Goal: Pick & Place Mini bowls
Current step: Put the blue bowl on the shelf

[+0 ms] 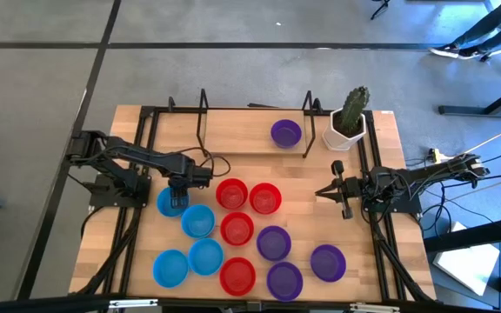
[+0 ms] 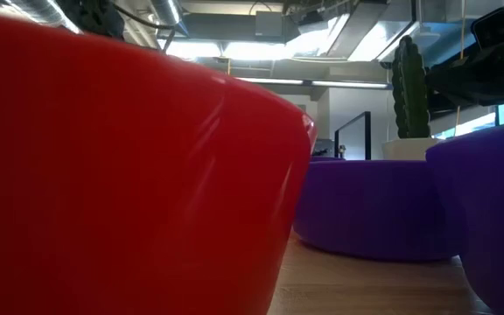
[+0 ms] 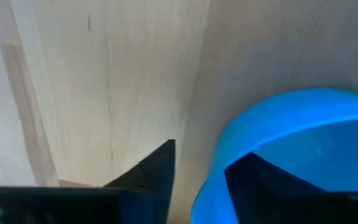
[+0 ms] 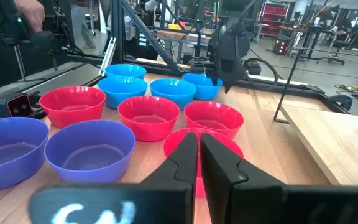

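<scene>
While the left pincer reaches down at a blue bowl on the wooden surface, its two fingers sit one on each side of the bowl's rim, one inside and one outside. Most of the other mini bowls sit close together nearby. The right pincer waits at the right side, fingers together.
</scene>
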